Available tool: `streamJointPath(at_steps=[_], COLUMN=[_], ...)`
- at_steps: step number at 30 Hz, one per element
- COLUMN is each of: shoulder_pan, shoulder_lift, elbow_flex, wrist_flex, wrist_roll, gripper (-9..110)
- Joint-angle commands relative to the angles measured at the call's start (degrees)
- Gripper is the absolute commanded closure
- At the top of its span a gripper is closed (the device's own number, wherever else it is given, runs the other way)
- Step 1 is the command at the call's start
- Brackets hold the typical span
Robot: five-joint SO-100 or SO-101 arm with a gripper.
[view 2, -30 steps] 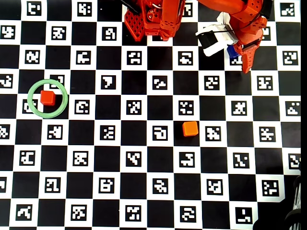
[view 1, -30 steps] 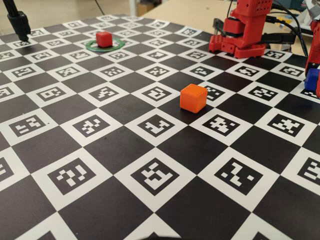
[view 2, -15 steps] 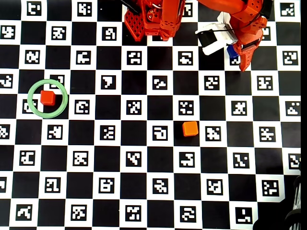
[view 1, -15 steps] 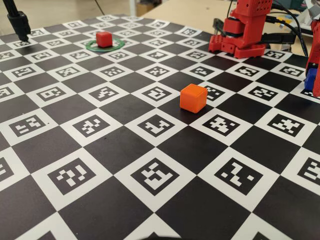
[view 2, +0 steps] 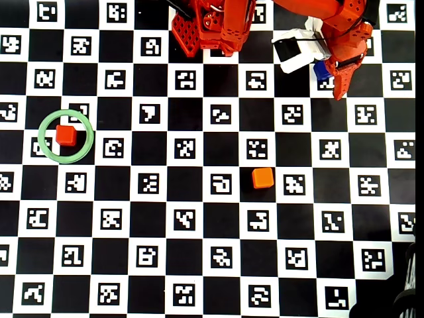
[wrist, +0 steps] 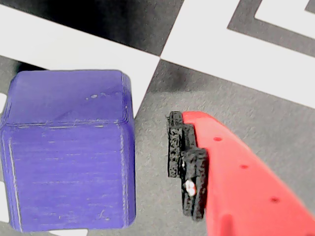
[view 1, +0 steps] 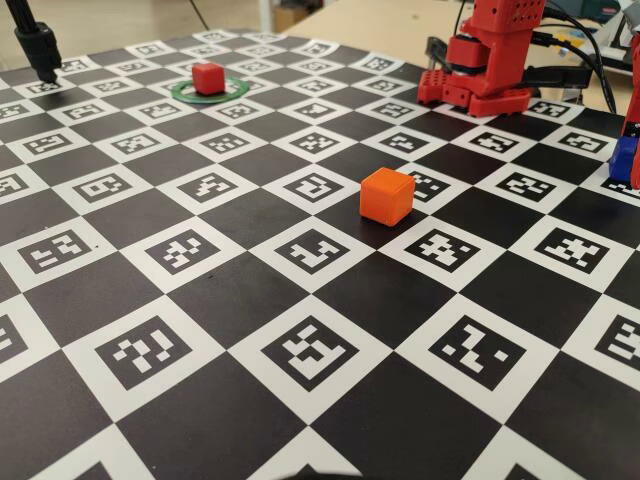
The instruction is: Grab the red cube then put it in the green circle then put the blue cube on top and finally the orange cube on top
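Observation:
The red cube [view 1: 208, 77] [view 2: 65, 135] sits inside the green circle [view 1: 240, 89] [view 2: 41, 142] at the far left. The orange cube [view 1: 387, 196] [view 2: 263, 177] stands alone mid-board. The blue cube [view 1: 625, 158] [wrist: 69, 152] [view 2: 321, 70] rests on the board at the right edge of the fixed view. My gripper [view 2: 327, 75] is low around it and open. In the wrist view a red finger with a black pad [wrist: 179, 147] stands right of the cube, with a gap between them. The other finger is out of view.
The arm's red base [view 1: 480, 75] [view 2: 212, 26] stands at the back of the checkered marker board [view 1: 300, 350]. A black stand [view 1: 38, 45] rises at the far left corner. White wrist hardware [view 2: 295, 53] sits beside the gripper.
The gripper has shifted slightly at the blue cube, a little to the right in the overhead view. All three cubes stay where they were.

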Motion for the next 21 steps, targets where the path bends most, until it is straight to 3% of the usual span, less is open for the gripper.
streamJointPath(at_steps=[1,21], shoulder_pan=[-1.0,0.1], shoulder_lift=[0.4,0.3], elbow_flex=[-3.3,-3.1], wrist_flex=[-0.4,-2.5], wrist_roll=[1.1,1.8], gripper=[59,90])
